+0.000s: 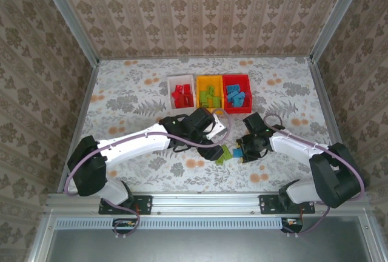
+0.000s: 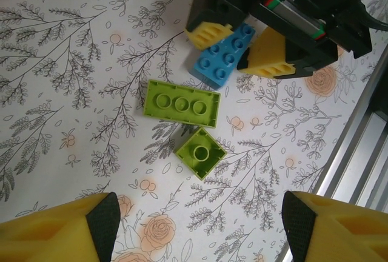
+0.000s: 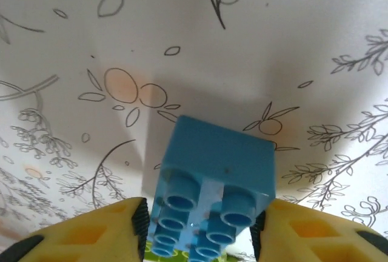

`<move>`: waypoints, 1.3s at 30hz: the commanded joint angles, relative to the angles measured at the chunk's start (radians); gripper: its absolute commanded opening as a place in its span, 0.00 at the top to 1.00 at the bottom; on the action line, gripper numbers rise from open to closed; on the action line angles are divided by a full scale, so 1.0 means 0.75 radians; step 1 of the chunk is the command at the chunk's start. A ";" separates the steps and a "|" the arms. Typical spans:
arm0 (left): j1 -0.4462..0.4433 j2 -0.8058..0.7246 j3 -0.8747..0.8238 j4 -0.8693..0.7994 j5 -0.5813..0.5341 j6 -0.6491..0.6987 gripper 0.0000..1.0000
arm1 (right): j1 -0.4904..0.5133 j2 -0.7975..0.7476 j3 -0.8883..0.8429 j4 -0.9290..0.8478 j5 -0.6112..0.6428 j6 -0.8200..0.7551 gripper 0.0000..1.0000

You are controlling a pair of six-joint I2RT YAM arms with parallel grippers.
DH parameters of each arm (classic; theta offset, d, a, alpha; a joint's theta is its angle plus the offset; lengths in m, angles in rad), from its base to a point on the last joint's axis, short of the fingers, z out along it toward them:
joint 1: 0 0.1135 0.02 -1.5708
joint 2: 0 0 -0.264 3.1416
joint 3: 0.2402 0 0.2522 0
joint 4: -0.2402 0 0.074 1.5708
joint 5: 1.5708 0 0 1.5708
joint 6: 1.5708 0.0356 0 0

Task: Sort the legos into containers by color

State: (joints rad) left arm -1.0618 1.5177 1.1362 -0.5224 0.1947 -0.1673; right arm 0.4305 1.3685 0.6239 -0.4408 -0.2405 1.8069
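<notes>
Near the front edge of the flower-print table [image 1: 133, 92], between my 2 arms, my right gripper [image 3: 200, 241] is closing on a blue brick [image 3: 212, 180] between its yellow pads [image 3: 85, 238], 1 pad on each side, studs toward the wrist camera. That brick still rests on the tabletop.

Just beside it, my left gripper [image 2: 200, 222] hangs above the tabletop with its fingers spread wide and nothing between them. Below that gap lie a long green brick [image 2: 182, 103] showing 3 round sockets and a small green brick [image 2: 200, 151] showing 1. Their corners are very close, and I cannot tell whether they touch. The blue brick sits just beyond the long one.

Well apart, toward the far side of the table, 3 bins stand side by side in a row. The white bin [image 1: 182, 78] holds red bricks [image 1: 180, 96], the orange-yellow bin [image 1: 209, 80] holds green bricks [image 1: 210, 98], and the red bin [image 1: 236, 79] holds blue bricks [image 1: 237, 97].
</notes>
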 commanded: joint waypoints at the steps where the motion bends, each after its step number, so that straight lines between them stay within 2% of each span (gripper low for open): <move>1: -0.010 -0.032 -0.014 0.009 -0.036 -0.026 0.27 | 0.006 0.056 -0.024 0.035 -0.028 0.030 0.60; 5: -0.002 -0.051 -0.005 0.018 -0.071 -0.073 0.27 | 0.000 0.046 0.087 -0.065 0.059 -0.110 0.75; 8: 0.030 -0.096 0.010 0.043 -0.104 -0.147 0.27 | -0.010 -0.006 0.295 -0.238 0.218 -0.356 0.80; 12: 0.113 -0.153 0.043 0.116 -0.110 -0.264 0.27 | -0.041 0.040 0.540 -0.308 0.337 -0.700 0.80; 16: 0.201 -0.130 0.115 0.119 -0.096 -0.305 0.26 | -0.072 0.235 0.786 -0.275 0.411 -1.090 0.80; 19: 0.263 -0.089 0.153 0.091 -0.081 -0.325 0.26 | -0.097 0.404 0.965 -0.247 0.444 -1.304 0.80; 23: 0.296 -0.053 0.190 0.044 -0.089 -0.337 0.26 | -0.154 0.610 1.198 -0.240 0.438 -1.462 0.80; 28: 0.293 -0.042 0.164 0.037 -0.095 -0.368 0.27 | -0.197 0.852 1.467 -0.385 0.401 -1.521 0.79; 32: 0.289 -0.051 0.136 0.044 -0.105 -0.389 0.27 | -0.208 0.967 1.570 -0.457 0.403 -1.530 0.71; 35: 0.290 -0.042 0.137 0.021 -0.108 -0.389 0.26 | -0.220 1.000 1.605 -0.490 0.413 -1.530 0.57; 39: 0.288 0.025 0.163 -0.064 -0.044 -0.380 0.26 | -0.224 0.985 1.633 -0.521 0.428 -1.558 0.45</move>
State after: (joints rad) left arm -0.8429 1.4979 1.2503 -0.4976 0.1318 -0.4419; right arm 0.2680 2.1143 1.8004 -0.7681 0.0540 0.6678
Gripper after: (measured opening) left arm 0.741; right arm 0.539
